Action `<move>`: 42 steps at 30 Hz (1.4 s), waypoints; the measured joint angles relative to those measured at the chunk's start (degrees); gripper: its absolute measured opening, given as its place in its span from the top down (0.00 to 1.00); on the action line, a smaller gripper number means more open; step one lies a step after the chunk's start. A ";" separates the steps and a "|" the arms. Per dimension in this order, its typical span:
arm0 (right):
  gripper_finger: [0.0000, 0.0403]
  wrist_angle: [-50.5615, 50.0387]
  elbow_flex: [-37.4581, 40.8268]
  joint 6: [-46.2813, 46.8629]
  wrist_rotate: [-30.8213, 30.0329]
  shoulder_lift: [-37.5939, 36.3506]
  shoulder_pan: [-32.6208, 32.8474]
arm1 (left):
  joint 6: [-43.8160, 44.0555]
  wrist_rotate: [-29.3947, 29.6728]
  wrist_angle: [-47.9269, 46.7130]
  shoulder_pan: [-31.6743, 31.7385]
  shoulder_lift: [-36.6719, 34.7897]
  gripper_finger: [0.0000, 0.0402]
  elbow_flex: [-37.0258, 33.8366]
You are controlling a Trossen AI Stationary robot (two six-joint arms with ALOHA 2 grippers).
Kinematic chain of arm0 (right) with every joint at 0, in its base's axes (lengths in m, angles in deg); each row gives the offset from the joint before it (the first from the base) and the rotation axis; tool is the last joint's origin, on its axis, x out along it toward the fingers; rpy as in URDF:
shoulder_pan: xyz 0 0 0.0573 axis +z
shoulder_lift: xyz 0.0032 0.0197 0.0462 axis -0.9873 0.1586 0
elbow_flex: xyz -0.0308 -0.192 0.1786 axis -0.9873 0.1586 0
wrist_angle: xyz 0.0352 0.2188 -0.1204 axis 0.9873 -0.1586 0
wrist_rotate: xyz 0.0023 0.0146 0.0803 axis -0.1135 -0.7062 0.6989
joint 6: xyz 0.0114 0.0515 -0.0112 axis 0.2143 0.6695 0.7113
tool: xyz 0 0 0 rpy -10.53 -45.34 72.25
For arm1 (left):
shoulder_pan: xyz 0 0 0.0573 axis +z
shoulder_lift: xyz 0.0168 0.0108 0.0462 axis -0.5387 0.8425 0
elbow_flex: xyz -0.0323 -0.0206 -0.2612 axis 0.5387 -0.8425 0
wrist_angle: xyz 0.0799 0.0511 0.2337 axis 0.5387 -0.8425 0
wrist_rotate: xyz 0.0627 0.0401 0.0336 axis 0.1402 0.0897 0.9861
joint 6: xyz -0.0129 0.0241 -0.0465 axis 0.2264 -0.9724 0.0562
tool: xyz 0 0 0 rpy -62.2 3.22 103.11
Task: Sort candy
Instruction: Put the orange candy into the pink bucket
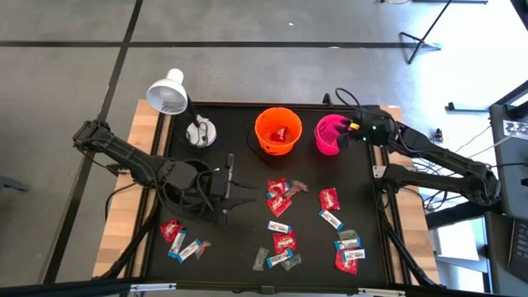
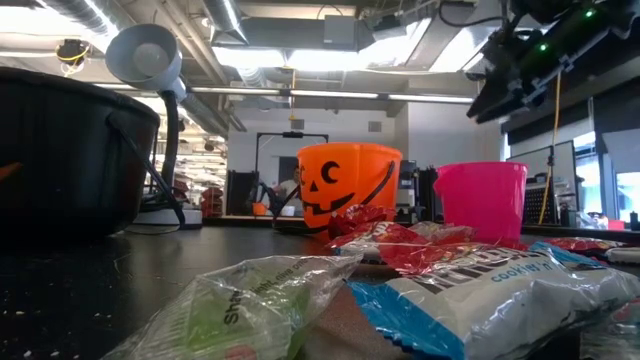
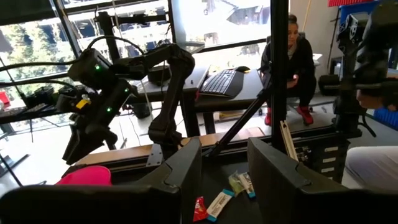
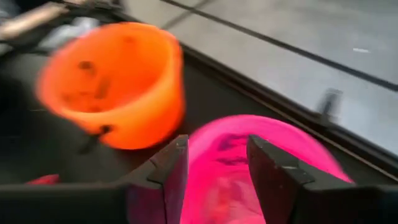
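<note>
Wrapped candy (image 1: 282,221) in red, blue-and-white and silvery wrappers lies scattered on the black table top, with a small group at the left (image 1: 181,241); in the low view candy (image 2: 440,270) lies close to the camera. My left gripper (image 1: 233,192) hovers level over the table's left-middle, open, holding nothing. My right gripper (image 1: 346,132) hangs above the pink bucket (image 1: 331,134), open and empty; the right wrist view looks down into the pink bucket (image 4: 249,168), with the orange bucket (image 4: 112,87) beside it. The orange bucket (image 1: 277,130) stands at the far edge and holds red candy.
A white desk lamp (image 1: 169,92) and its round base (image 1: 200,132) stand at the far left. A black bucket (image 2: 70,150) looms at the left of the low view. Cables coil under my left arm (image 1: 177,190). A seated person (image 3: 289,56) shows beyond the table.
</note>
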 joint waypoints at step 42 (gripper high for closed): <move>0.70 11.56 -1.41 19.30 -8.31 31.87 60.50 | 4.40 -0.92 -3.89 -1.07 3.16 0.70 0.02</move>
